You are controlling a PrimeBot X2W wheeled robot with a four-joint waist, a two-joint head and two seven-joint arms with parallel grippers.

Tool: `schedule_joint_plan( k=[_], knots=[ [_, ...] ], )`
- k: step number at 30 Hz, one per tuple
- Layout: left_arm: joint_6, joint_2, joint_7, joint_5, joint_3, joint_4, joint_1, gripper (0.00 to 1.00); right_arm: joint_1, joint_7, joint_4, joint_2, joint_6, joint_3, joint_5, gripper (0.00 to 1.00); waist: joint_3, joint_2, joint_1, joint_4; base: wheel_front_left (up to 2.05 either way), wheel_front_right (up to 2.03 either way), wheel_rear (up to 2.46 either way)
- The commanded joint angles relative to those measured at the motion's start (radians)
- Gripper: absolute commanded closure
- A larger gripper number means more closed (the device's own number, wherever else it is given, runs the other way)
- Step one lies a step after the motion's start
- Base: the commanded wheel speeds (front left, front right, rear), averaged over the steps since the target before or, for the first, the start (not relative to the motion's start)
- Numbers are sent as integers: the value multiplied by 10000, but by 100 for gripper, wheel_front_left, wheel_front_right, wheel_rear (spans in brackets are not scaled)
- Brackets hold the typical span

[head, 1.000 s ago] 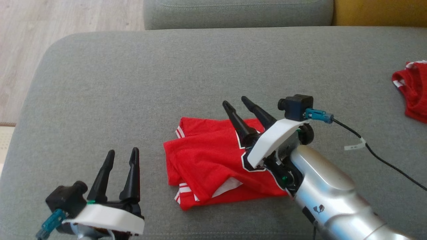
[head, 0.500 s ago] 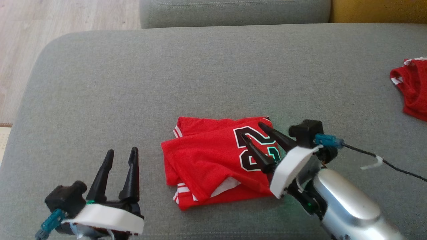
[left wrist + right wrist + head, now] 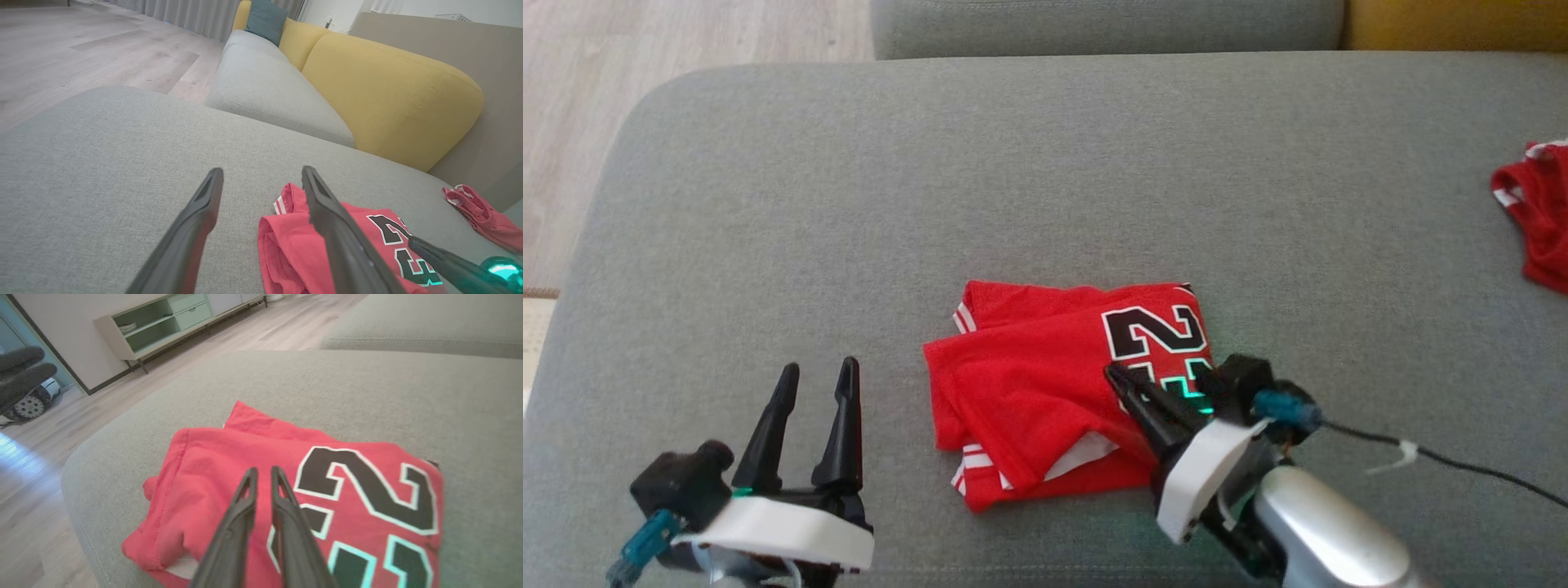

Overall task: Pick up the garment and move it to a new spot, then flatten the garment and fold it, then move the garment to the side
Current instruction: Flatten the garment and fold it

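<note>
On grey sofa cushion [image 3: 931, 163] — folded red garment [image 3: 1045, 392] directly beneath right gripper [image 3: 1114, 376], jaws nearly together, hold on cloth unclear; left gripper [image 3: 818, 367] gaping, empty, well apart.

Right gripper [image 3: 1112, 374] drawn back across the red garment [image 3: 1021, 392] toward the robot, its jaws closed from a wide spread to nearly touching, the black number print [image 3: 1156, 331] now uncovered just beyond the jaw tips
</note>
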Motion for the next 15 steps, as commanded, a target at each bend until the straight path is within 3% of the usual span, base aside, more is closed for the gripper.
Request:
schedule_joint_plan(
  k=[1, 7, 15],
  knots=[
    [-9, 147, -112, 109, 352, -295, -555, 0, -72, -178, -174, 165, 65, 142, -61, 100, 15, 0, 0, 66, 0, 0, 0],
    [16, 179, -106, 105, 369, -304, -556, 0, -190, -574, 888, 357, 65, 1133, -19, 100, 32, 0, 0, 339, 0, 0, 0],
    [32, 211, -110, 77, 415, -353, -524, 0, -340, -875, 1416, 264, 65, 2257, 466, 100, 89, 0, 0, 505, 0, 0, 0]
  ],
)
